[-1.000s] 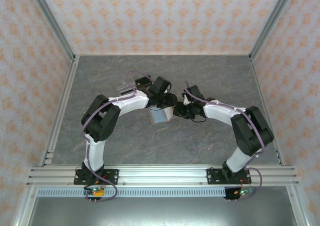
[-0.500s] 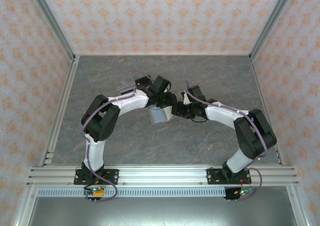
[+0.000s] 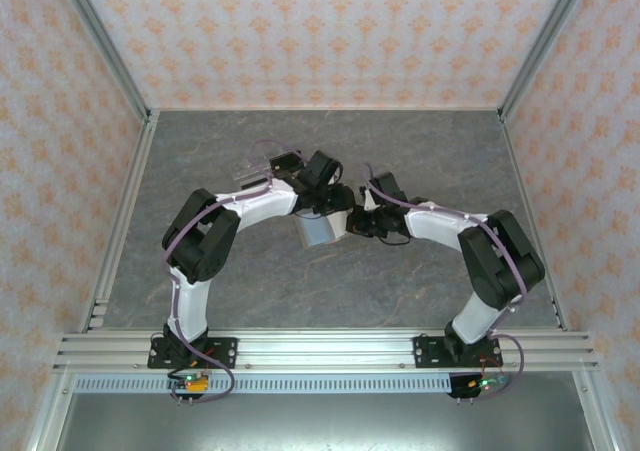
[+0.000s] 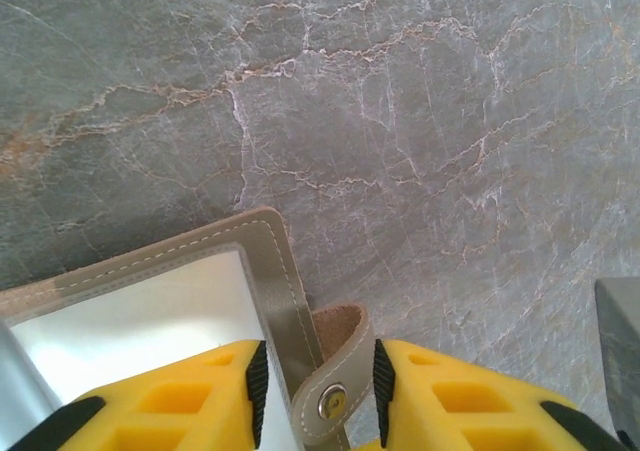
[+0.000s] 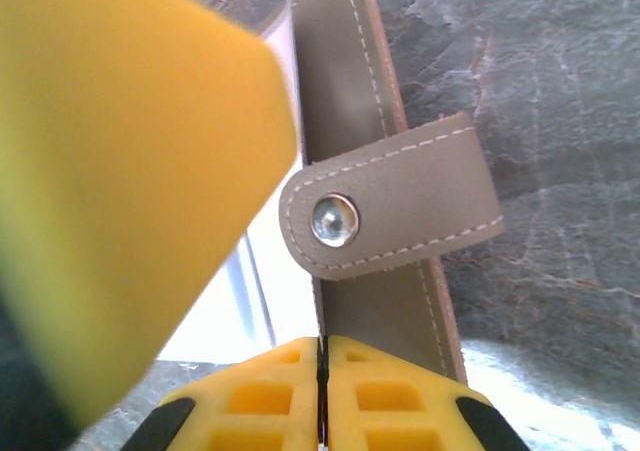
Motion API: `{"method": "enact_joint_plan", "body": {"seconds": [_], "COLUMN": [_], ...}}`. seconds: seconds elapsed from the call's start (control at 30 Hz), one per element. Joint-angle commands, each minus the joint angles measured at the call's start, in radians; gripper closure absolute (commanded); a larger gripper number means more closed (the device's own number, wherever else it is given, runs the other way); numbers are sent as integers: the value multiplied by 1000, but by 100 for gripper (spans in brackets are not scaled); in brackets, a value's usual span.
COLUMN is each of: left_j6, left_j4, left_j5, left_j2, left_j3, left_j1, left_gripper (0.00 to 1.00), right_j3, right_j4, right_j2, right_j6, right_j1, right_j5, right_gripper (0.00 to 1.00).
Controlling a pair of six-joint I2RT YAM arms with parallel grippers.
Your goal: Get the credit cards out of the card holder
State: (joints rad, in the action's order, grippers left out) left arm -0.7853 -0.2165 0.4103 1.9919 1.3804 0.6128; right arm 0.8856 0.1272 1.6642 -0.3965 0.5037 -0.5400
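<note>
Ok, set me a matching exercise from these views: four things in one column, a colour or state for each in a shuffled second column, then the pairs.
1. card holder
2. strap
3. right hand
4. table

A. grey, veined like marble
B. shut on the holder's edge
C. carries a round metal snap
D. has a pale shiny inner panel

Pairs: 1-D, 2-C, 3-B, 4-A

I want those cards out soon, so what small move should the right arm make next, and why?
Probably ease the right gripper away from the left gripper to swing the cover open. Its jaws are shut on the card holder's edge beside the loose snap strap, and the left gripper stands open by the holder, off the table.
</note>
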Motion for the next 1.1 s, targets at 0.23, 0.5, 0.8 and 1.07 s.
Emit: {"method": "enact_joint_plan", "body": {"seconds": [0.23, 0.5, 0.8, 1.07], "left_j6": [-78, -127, -130, -126], "left_j4": [-136, -70, 5, 3], "left_j5": [-159, -90, -16, -17], "left_j2": [-222, -273, -245, -211], "left_j3": [-196, -310, -327, -299], "left_j1": [-30, -29, -25, -18], "left_gripper": [49, 47, 53, 51], "right_j3": [-19, -93, -99, -87], "right_j4": [96, 85, 101, 104], "right_j2": [-65, -119, -110, -94], "right_j6": [-124, -289, -299, -288], "right_j1": [6, 16, 18, 18], "right_j5": [134, 143, 147, 149], "right_gripper": [94, 94, 94, 94]}}
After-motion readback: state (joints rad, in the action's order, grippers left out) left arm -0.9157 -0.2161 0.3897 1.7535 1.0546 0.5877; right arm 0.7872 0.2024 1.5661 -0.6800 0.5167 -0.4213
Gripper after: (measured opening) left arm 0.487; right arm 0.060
